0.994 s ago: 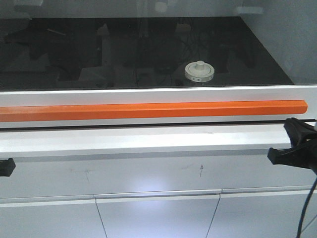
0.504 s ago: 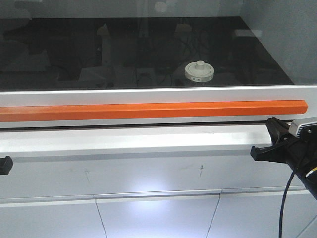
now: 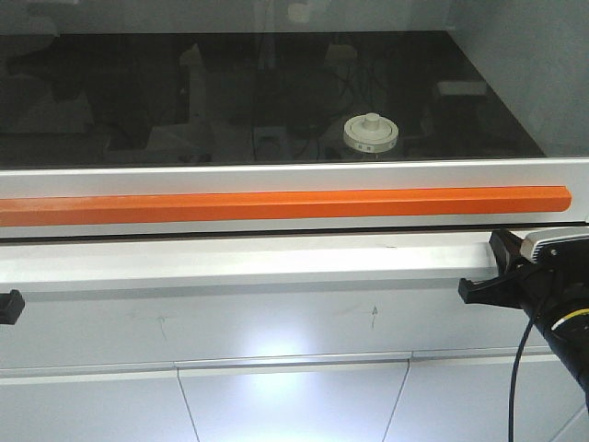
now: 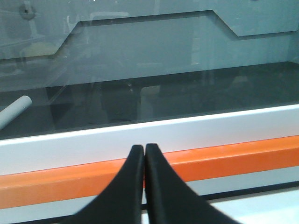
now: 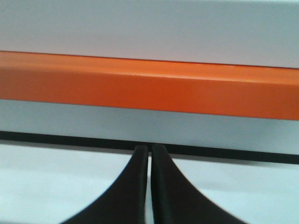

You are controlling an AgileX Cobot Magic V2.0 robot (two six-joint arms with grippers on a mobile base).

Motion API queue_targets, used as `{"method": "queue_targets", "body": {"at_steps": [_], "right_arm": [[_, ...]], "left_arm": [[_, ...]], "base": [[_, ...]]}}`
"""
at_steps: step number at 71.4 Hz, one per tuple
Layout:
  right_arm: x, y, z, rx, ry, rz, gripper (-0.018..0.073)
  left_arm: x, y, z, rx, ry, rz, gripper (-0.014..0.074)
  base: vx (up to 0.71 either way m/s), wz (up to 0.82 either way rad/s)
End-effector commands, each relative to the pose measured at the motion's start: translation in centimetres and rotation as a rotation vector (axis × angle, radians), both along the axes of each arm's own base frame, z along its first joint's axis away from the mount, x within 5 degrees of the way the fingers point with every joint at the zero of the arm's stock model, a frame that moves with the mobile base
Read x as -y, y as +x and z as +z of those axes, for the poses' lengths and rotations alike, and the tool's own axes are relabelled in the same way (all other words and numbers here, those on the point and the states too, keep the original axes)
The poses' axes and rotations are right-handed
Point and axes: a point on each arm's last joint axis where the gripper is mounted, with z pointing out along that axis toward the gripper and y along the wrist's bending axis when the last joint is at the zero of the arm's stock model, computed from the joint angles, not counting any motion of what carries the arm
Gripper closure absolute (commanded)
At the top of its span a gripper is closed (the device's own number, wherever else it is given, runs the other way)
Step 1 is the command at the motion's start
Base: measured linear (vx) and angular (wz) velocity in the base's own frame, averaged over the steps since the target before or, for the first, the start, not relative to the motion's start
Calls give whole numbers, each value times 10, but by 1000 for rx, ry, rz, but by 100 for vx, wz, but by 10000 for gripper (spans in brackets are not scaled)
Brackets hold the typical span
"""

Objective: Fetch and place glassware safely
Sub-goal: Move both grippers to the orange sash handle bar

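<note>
The glassware (image 3: 371, 132), a squat clear jar with a cream-white knobbed lid, stands on the dark floor inside the cabinet, behind the glass sash. Both grippers are outside the sash and well short of the jar. My right gripper (image 3: 493, 247) hovers over the white ledge at the right, shut and empty; in its wrist view the right gripper (image 5: 149, 148) points at the black gap under the orange bar (image 5: 149, 86). Only a black piece of my left gripper (image 3: 8, 307) shows at the left edge. In its wrist view the left gripper (image 4: 142, 148) is shut and empty, facing the orange bar (image 4: 233, 156).
The orange bar (image 3: 285, 204) runs along the sash's bottom rail, across the full width. Below it lie a white ledge (image 3: 248, 258) and white cabinet doors (image 3: 294, 396). A grey tube (image 4: 14, 111) lies inside at the left. The hood's right wall (image 3: 534, 64) closes that side.
My right gripper has moved left along the white ledge, more of its arm and cable coming into view. The left gripper and the jar have stayed put.
</note>
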Motion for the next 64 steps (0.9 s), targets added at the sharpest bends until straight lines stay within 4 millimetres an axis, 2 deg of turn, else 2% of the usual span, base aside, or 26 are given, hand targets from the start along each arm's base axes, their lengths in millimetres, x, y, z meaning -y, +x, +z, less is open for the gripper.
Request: {"method": "queue_targets", "body": {"at_steps": [1,14,39,64], "right_arm": [[0,8,19,168,12,1,560],[0,18,18,181,13,1,560],[1,37,31,243,10,1,560],[1,38,31,248,11,1,560]], "left_arm": [[1,2,15,98,-20,-5,603],[1,2,15,98,-20,-5,603],[1,2,14,94,-20,-5,603],[1,4,7,30,-17,-3,603]], "base": [[0,0],[0,0],[0,0],[0,0]]}}
